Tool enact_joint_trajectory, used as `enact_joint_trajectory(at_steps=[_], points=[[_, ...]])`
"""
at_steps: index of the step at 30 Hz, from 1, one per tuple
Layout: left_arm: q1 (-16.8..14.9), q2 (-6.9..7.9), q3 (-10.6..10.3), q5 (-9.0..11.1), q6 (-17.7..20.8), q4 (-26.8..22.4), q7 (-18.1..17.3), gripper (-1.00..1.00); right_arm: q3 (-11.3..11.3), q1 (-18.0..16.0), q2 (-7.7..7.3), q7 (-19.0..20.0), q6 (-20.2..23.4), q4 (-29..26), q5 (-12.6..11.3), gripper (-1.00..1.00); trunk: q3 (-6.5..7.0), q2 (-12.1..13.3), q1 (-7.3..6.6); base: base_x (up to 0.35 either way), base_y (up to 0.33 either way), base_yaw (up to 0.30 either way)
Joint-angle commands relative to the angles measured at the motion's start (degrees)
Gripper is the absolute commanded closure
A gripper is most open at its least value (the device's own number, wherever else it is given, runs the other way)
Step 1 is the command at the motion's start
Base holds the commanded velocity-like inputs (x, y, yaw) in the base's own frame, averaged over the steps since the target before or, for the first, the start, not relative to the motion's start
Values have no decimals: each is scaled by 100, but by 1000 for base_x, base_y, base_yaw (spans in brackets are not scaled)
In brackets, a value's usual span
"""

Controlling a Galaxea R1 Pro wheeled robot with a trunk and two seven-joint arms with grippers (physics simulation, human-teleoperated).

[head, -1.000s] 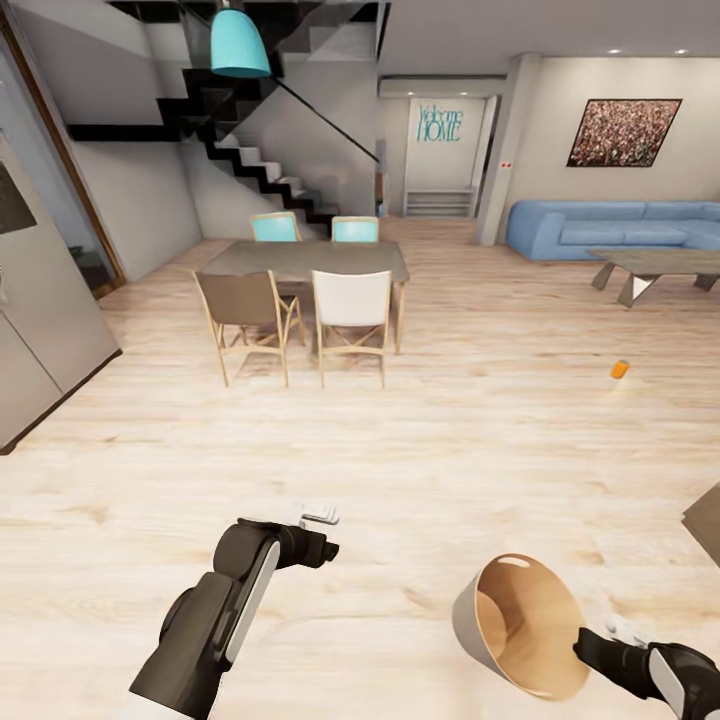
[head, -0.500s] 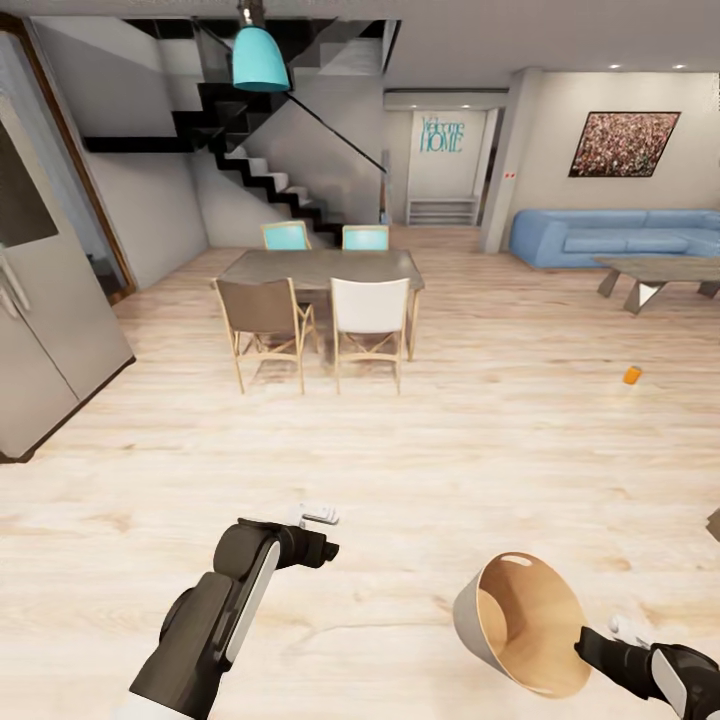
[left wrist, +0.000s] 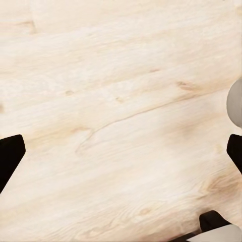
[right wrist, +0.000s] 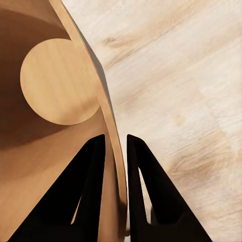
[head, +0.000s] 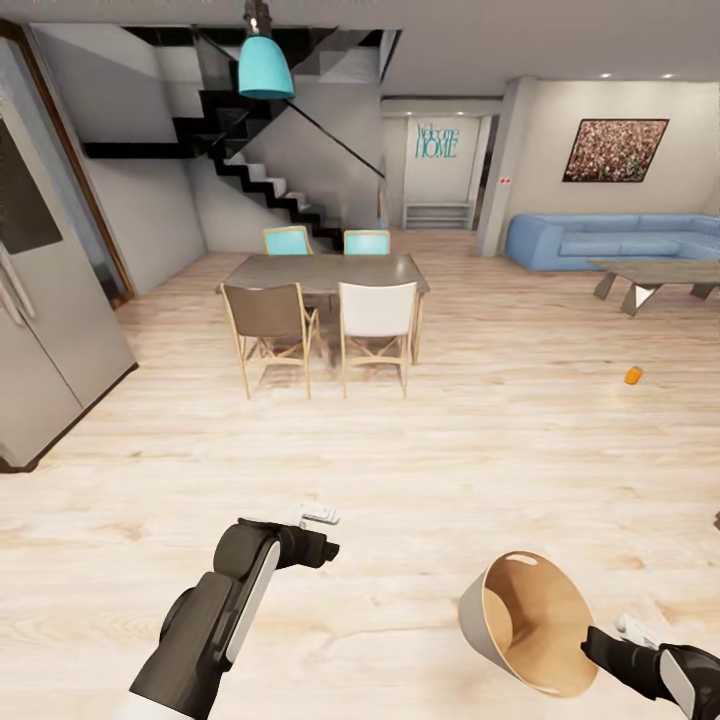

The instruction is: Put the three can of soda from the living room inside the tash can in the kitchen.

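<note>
My right gripper [head: 603, 640] is shut on the rim of the tash can [head: 525, 620], which hangs tilted over the floor with its mouth toward me. In the right wrist view its two dark fingers [right wrist: 93, 186] pinch the wall of the tash can [right wrist: 55, 91], whose round wood-like bottom is bare. One orange can of soda [head: 633, 376] lies on the wood floor far to the right, well ahead of both arms. My left gripper [head: 320, 515] hovers over the floor, open and holding nothing, its fingertips [left wrist: 10, 156] wide apart.
The kitchen's dark table [head: 325, 272] with several chairs stands ahead under a teal lamp [head: 266, 68]. The steel fridge [head: 40, 330] is at the left. The blue sofa [head: 610, 240] and the grey coffee table [head: 655, 275] are far right. Open wood floor lies between.
The whole picture has shifted, so the camera has moved: the fridge and table sit further right and nearer. Both arms keep their pose and the bin stays gripped.
</note>
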Motion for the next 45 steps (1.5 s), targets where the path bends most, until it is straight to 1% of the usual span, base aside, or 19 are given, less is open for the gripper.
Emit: enact_joint_trajectory(at_steps=[1,13,18,23,28,35,39,45], points=[[0,-2,0,-1,0,0,1,-100,-23,-2,-6,44,22,-1,-87,100,7,0,0,0,38,-24],[0,-4,0,-1,0,0,2,-100,-28,-2,-16,65,24,0,-87,100,99,0,0,0,11,-81],[0,-6,0,-1,0,0,2,-100,-28,-2,-16,65,24,0,-88,100,140,0,0,4,104,-132],[0,-4,0,-3,0,16,2,-100,-28,-2,-16,65,24,1,-93,100,181,0,0,59,243,-143],[0,-11,0,4,0,182,2,-100,-27,-2,-16,65,20,1,-90,100,219,0,0,89,290,-186],[0,-14,0,7,0,228,2,-100,-23,-2,-16,70,16,1,-87,100,265,0,0,97,302,-208],[0,-14,0,8,0,235,2,-100,-21,-2,-16,73,15,1,-87,100,283,0,0,99,304,-183],[0,-17,-2,8,0,237,2,-100,-20,-2,-16,79,15,1,-87,100,292,0,0,99,304,-64]])
